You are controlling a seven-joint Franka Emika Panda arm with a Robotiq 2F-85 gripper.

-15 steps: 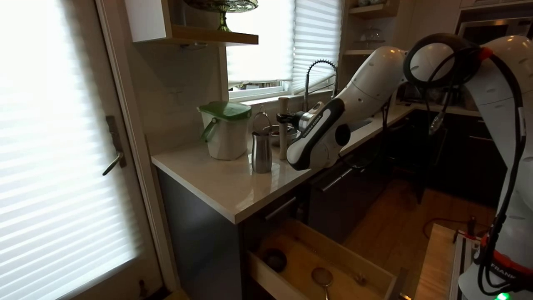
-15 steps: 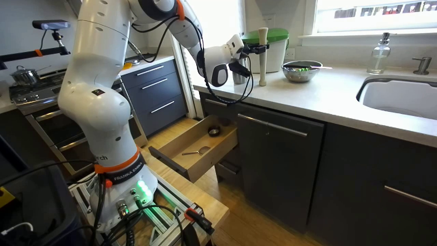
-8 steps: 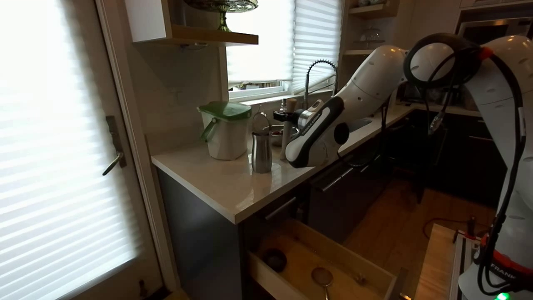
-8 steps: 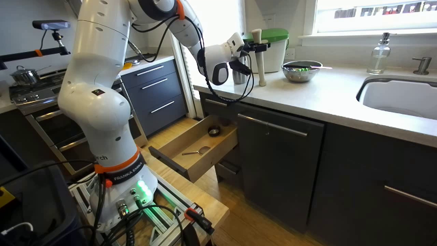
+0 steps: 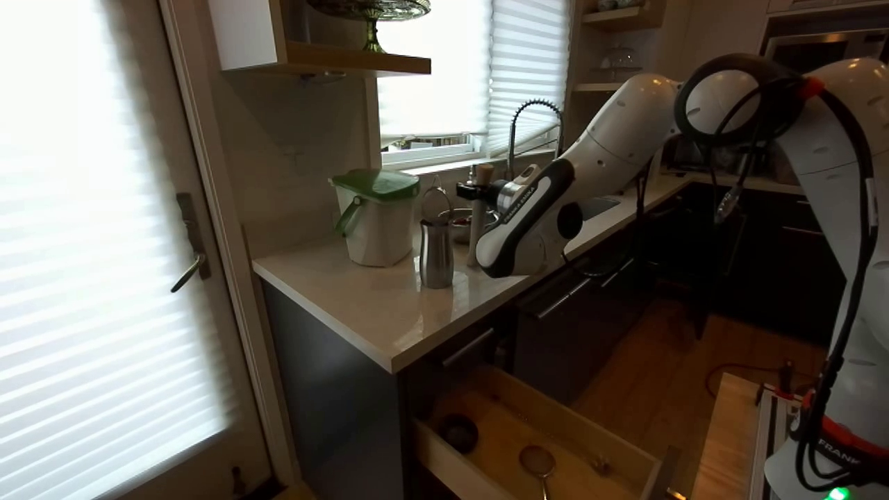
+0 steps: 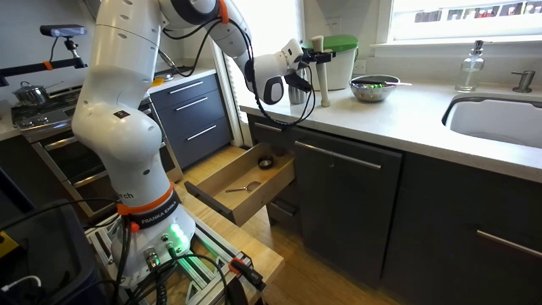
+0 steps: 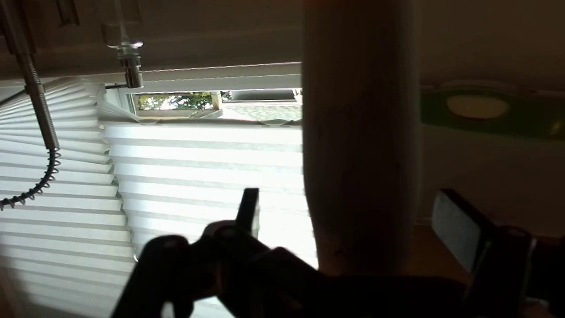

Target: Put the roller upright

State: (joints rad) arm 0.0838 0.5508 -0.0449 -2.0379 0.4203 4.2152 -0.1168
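Observation:
The roller (image 6: pixel 323 82), a slender pale wooden cylinder, stands on its lower end on the counter in both exterior views. It is tilted a little, its top leaning toward the arm. My gripper (image 7: pixel 351 210) is open around its upper part. In the wrist view the roller (image 7: pixel 362 132) rises dark between the spread fingers, with a gap on each side, and its near end is hidden behind the gripper's body. Whether it rests against the inside of the gripper I cannot tell. In an exterior view the roller (image 5: pixel 476 236) is partly covered by the gripper and wrist.
Close beside the roller stands a steel cup (image 5: pixel 436 257). Behind are a white jug with a green lid (image 5: pixel 380 222) and a metal bowl (image 6: pixel 372 95). The counter's front edge (image 6: pixel 351 132) runs near the roller's base. Below, a drawer (image 6: pixel 254 207) is pulled out.
The fingers have spread and let go of the roller. Its top has tipped slightly toward the arm from nearly vertical, while its base stayed in place. The arm has barely moved.

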